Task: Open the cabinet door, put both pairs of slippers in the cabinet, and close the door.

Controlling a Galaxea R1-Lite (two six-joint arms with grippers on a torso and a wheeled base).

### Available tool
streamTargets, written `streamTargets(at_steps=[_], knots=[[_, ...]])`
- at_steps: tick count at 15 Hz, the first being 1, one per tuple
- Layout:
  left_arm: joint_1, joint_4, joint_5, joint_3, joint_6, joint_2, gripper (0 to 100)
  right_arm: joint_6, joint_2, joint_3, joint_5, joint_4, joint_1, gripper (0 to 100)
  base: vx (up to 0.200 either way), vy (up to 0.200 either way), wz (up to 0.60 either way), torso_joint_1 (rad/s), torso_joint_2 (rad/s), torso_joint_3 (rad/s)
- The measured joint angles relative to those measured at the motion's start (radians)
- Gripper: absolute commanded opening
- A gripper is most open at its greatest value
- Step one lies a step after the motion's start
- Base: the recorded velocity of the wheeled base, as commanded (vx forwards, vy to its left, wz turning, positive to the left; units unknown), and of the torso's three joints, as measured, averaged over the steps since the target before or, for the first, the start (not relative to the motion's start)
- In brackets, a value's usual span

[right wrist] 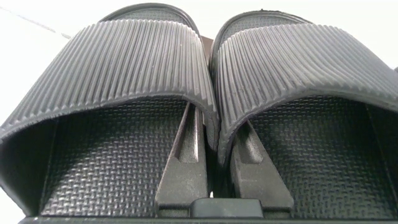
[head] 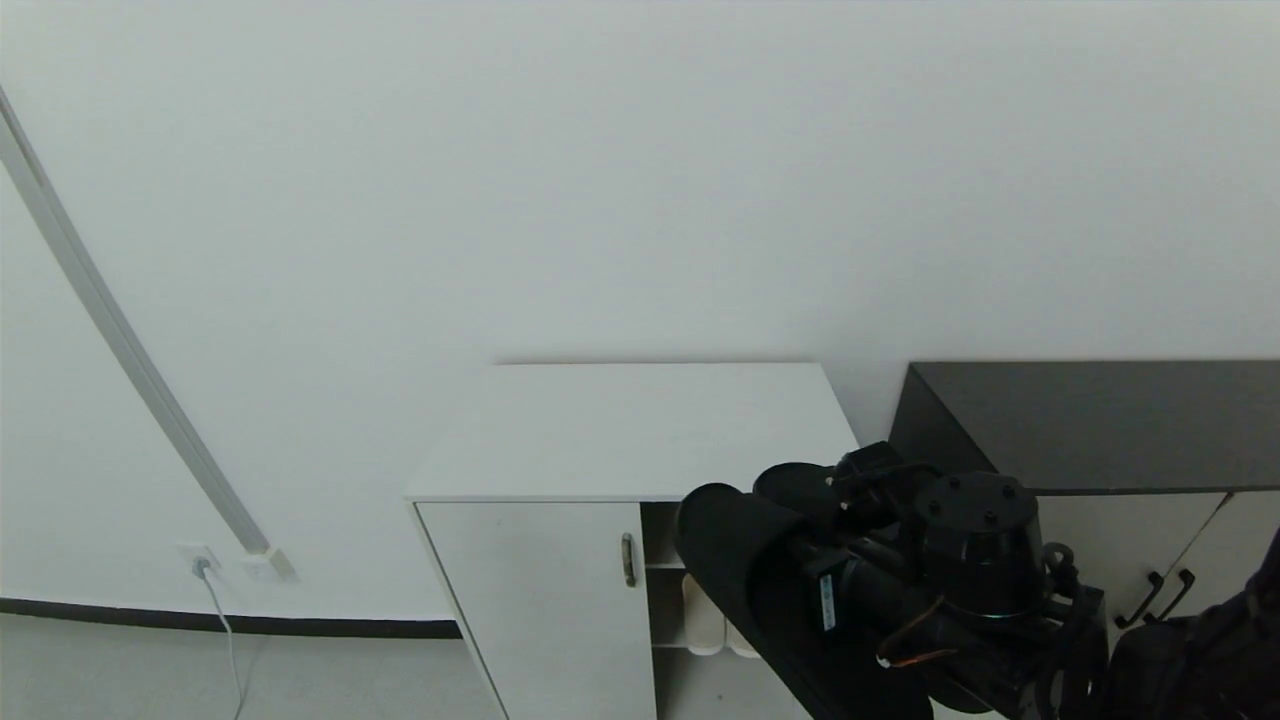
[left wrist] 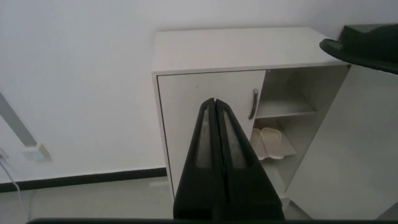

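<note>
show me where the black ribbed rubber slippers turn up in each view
head view: black ribbed rubber slippers low, right of centre, in front of the white cabinet's open side.
left wrist view: by the cabinet's top edge, on its open side.
right wrist view: close up, with the right gripper clamped on their inner edges.
shared landmark: the white cabinet, seen in the head and left wrist views.

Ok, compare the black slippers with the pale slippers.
The black slippers are dark and ribbed; the pale slippers are cream. The black slippers are held up in the right gripper, outside the cabinet; the pale slippers lie on a shelf inside it. Both pairs sit side by side.
</note>
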Motion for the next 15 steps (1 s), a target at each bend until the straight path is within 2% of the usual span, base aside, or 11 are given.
streamTargets(at_steps=[5, 8, 15], knots=[[0.000, 0.000, 0.000, 0.000, -0.003, 0.000, 0, 0.000, 0.025, 0.005, 0.000, -0.052, -0.003, 0, 0.000, 0.000, 0.00, 0.000, 0.00, 0.000], [0.000, 0.000, 0.000, -0.001, -0.003, 0.000, 0, -0.012, 0.060, 0.034, 0.001, -0.154, -0.004, 0, 0.000, 0.000, 0.00, -0.137, 0.32, 0.173], [0.000, 0.000, 0.000, -0.001, -0.003, 0.000, 0, -0.031, 0.082, 0.052, 0.002, -0.182, 0.000, 0, 0.000, 0.000, 0.00, -0.156, 0.35, 0.191]])
